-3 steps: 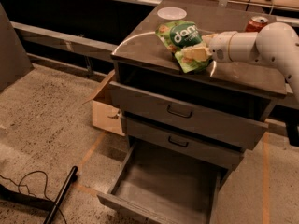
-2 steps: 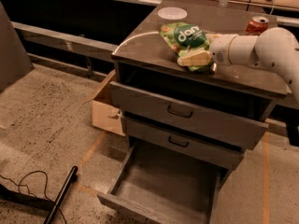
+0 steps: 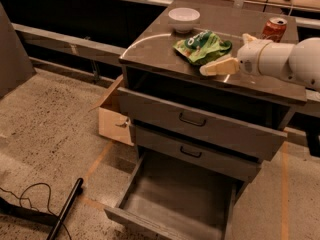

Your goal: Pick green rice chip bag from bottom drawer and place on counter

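The green rice chip bag (image 3: 202,46) lies flat on the counter (image 3: 150,51), just in front of a white bowl. My gripper (image 3: 224,55) is over the counter right of the bag, open and empty; its lower tan finger (image 3: 220,67) points left along the bag's near edge. The white arm reaches in from the right. The bottom drawer (image 3: 150,223) is pulled out below, with nothing in it.
A white bowl (image 3: 184,19) and a red soda can (image 3: 274,29) stand at the back of the counter. The two upper drawers (image 3: 200,126) stick out slightly. A cardboard box (image 3: 114,118) sits left of the cabinet. A black rod and cable (image 3: 65,209) lie on the floor.
The gripper has let go of the bag, which now lies on the counter. The gripper has drawn back a little to the right of it.
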{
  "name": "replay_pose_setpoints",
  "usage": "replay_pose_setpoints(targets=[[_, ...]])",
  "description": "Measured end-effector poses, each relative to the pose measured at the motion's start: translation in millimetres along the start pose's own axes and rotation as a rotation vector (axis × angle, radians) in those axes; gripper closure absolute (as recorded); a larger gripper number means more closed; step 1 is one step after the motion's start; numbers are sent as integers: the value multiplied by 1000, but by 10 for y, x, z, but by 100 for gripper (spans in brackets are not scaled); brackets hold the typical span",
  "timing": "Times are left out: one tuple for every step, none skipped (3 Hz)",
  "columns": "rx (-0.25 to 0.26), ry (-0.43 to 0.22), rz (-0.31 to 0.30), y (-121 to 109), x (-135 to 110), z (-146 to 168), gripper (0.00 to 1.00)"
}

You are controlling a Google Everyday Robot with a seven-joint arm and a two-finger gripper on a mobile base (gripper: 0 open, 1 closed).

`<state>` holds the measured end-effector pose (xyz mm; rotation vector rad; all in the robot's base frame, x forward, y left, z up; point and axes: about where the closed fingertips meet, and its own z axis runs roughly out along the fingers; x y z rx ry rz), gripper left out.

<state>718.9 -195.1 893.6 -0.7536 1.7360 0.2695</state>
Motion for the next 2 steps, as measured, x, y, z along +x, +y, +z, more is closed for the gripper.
replay_pose_setpoints(targets=[[69, 22, 4, -35, 19, -415, 0], [69, 23, 4, -34, 22, -417, 0]])
